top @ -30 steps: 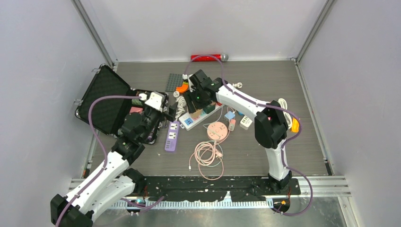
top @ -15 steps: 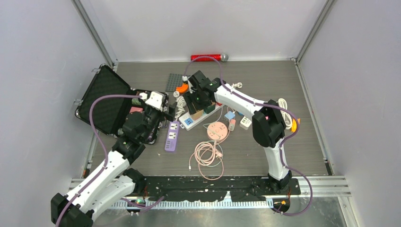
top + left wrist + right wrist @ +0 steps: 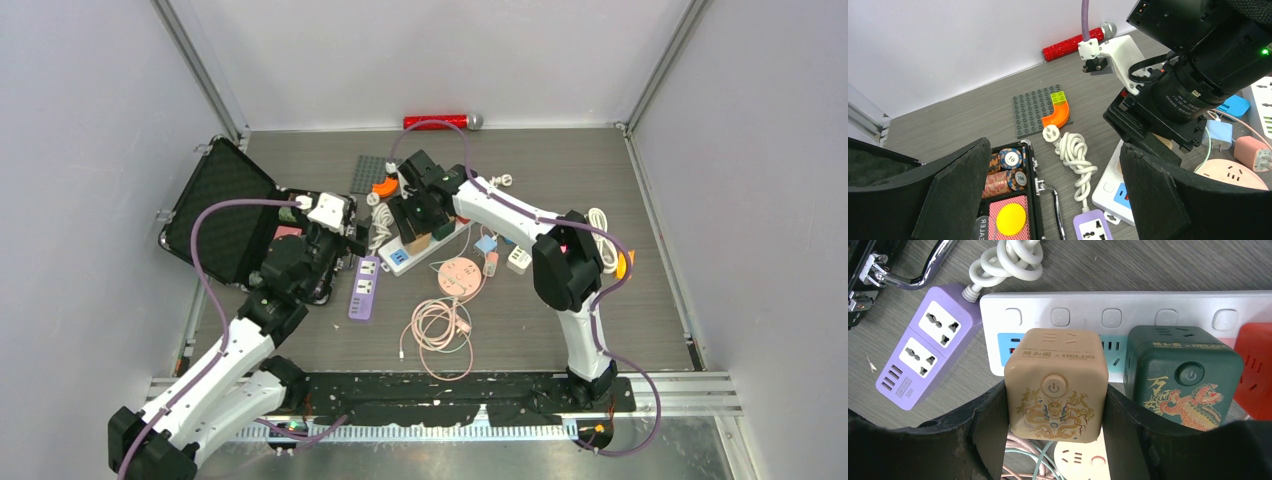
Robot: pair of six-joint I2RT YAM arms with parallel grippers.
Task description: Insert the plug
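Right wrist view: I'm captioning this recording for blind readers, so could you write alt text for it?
The right gripper is closed on a tan cube adapter with a gold dragon print, at a white power strip. A dark green cube adapter stands on the strip beside it, and a purple power strip lies at the left.

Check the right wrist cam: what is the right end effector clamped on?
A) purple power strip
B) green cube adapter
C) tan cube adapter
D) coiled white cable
C: the right end effector has a finger against each side of the tan cube adapter, held over the white power strip. The green cube adapter stands beside it, clear of the fingers.
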